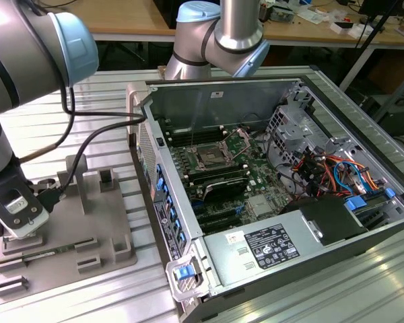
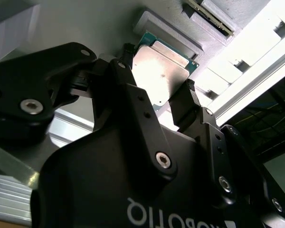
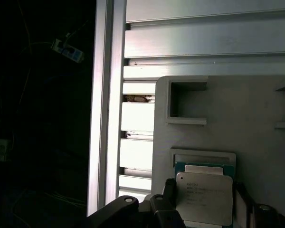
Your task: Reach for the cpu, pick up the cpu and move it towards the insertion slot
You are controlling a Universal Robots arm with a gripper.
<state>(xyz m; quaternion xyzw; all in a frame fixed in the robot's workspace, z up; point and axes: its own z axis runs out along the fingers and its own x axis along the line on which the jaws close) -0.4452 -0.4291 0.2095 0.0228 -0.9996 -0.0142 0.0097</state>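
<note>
- On the exterior view's left, the arm (image 1: 27, 47) bends down over a grey tray (image 1: 87, 229). The tray lies flat on the slatted counter (image 1: 67, 296), so each part keeps to its own recess.
- The gripper (image 2: 159, 71) hangs low over the tray. In both wrist views its fingers (image 2: 190, 102) are closed against two opposite edges of the cpu (image 3: 204, 199), gripping it by the rim and leaving the silvery top bare.
- The cpu lies flat at its raised nest on the tray (whether it rests in the nest or hangs just clear, I cannot tell).
- This looks like the pick-up stage, since the chip is well apart from the computer.
- Further right, the computer case (image 1: 215, 94) lies open on its side, so the board faces up and can be reached from above.
- The insertion slot (image 1: 209, 158) sits near the middle of that board, its dark centre uncovered and nothing in it.
- On the exterior view's right, coloured cables (image 1: 330, 171) are bunched at the far side of the case, away from the slot.
</note>
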